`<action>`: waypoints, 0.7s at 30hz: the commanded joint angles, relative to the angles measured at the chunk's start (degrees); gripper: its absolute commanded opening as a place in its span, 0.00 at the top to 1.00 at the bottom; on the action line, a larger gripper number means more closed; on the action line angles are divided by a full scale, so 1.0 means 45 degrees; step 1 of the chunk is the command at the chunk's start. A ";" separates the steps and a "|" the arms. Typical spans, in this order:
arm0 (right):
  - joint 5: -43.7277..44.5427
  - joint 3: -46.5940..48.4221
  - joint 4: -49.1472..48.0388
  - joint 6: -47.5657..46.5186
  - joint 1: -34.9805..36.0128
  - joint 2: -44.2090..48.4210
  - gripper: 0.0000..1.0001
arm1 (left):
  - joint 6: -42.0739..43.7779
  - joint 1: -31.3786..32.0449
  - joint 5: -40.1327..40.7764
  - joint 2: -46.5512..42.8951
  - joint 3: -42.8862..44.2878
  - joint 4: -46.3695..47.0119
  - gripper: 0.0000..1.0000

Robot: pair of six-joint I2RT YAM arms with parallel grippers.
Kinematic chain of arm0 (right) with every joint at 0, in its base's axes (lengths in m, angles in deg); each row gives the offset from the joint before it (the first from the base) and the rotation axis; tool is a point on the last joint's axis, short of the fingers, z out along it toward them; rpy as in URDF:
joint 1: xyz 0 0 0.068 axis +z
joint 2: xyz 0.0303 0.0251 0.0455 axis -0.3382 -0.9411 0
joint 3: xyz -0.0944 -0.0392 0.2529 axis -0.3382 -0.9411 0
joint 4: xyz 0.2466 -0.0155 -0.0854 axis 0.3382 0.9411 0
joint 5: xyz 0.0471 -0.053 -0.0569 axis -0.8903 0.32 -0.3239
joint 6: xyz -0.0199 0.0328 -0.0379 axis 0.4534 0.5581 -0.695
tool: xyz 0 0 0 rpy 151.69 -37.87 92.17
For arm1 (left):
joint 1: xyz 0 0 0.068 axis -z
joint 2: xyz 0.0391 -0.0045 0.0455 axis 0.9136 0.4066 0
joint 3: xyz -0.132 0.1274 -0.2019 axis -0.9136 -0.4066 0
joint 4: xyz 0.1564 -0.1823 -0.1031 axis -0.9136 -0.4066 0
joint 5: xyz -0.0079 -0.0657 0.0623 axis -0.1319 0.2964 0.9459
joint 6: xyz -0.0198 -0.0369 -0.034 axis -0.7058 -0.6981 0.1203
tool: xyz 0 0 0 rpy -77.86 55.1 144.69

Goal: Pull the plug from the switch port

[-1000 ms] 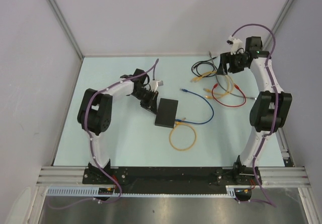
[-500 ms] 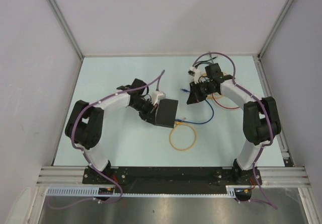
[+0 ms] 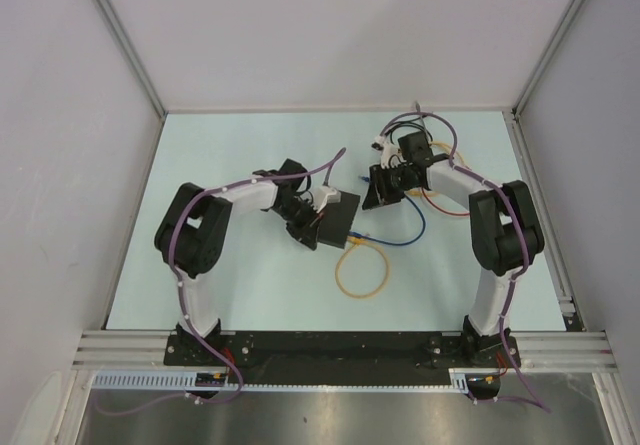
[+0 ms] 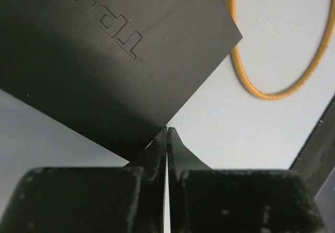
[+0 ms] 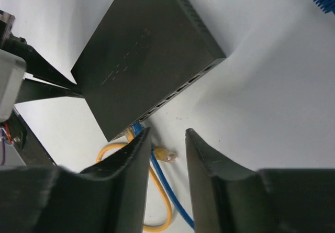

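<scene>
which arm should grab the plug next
Right. The right gripper is open, aimed at the socket edge of the switch, with the blue plug just beyond its fingertips. The left gripper is shut, at a switch corner away from the sockets.

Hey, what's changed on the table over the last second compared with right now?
The right gripper swung in from the far right corner toward the switch and now hangs open facing its socket edge. The left gripper, shut, pushed rightward, turning the switch slightly. No grasp or release shows. The yellow cable loop and blue cable stayed put.
</scene>
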 commanded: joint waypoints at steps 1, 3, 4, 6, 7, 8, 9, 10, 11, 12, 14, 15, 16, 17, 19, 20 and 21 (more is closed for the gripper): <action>0.0102 0.0090 -0.0609 0.0312 0.0098 -0.0291 0.56 | -0.0030 -0.0276 0.1053 0.0478 0.1416 0.0895 1.00; -0.0325 0.0089 -0.0668 0.0157 0.0098 -0.0330 0.41 | -0.0031 -0.0394 0.0977 0.0420 0.1926 0.0504 1.00; -0.0599 0.0090 -0.0746 0.0021 0.0117 -0.0349 0.39 | -0.0011 -0.0491 0.0860 0.0362 0.2315 0.0270 1.00; -0.1322 0.0090 -0.0727 -0.0389 0.0117 -0.0330 0.37 | 0.0359 -0.0570 0.0102 -0.0008 0.2533 -0.0725 0.99; -0.1518 0.0090 -0.0669 -0.0429 0.0136 -0.0349 0.39 | 0.0612 -0.0570 -0.0096 -0.0165 0.2534 -0.0999 0.99; -0.1887 0.0090 -0.0649 -0.0874 0.0156 -0.0369 0.40 | 0.0633 -0.0590 -0.0446 -0.0495 0.2476 -0.1350 0.98; -0.2026 0.0090 -0.0572 -0.1034 0.0195 -0.0466 0.42 | 0.0363 -0.0590 -0.0566 -0.0614 0.2205 -0.1334 0.98; -0.2279 0.0090 -0.0552 -0.1170 0.0253 -0.0525 0.43 | 0.0109 -0.0590 -0.0702 -0.0712 0.2067 -0.0986 0.98; -0.2359 0.0090 -0.0590 -0.1288 0.0254 -0.0603 0.44 | -0.0222 -0.0590 -0.0897 -0.0791 0.1949 -0.0750 0.98; -0.2398 0.0090 -0.0591 -0.1328 0.0235 -0.0719 0.46 | -0.0960 -0.0590 -0.0996 -0.0714 0.1929 -0.0516 0.98; -0.2632 0.0090 -0.0552 -0.1386 0.0138 -0.0857 0.48 | -0.1745 -0.0590 -0.1191 -0.0170 0.2200 -0.0164 0.97; -0.2749 0.0090 -0.0513 -0.1387 0.0098 -0.0954 0.50 | -0.2406 -0.0570 -0.1385 0.0104 0.2569 -0.0123 0.96; -0.3021 0.0090 -0.0454 -0.1406 0.0001 -0.1129 0.51 | -0.2645 -0.0551 -0.1465 0.0281 0.2766 -0.0065 0.96; -0.3179 0.0090 -0.0318 -0.1445 -0.0174 -0.1189 0.52 | -0.2764 -0.0493 -0.1504 0.0554 0.3039 -0.0026 0.96; -0.3588 0.0090 -0.0200 -0.1504 -0.0370 -0.1442 0.54 | -0.2746 -0.0395 -0.1329 0.0731 0.3197 -0.0045 0.97; -0.3706 0.0090 -0.0181 -0.1504 -0.0584 -0.1540 0.55 | -0.2726 -0.0375 -0.1290 0.0829 0.3333 -0.0064 0.97; -0.3823 0.0109 -0.0180 -0.1446 -0.0663 -0.1618 0.56 | -0.2764 -0.0375 -0.1232 0.1042 0.3393 -0.0103 0.97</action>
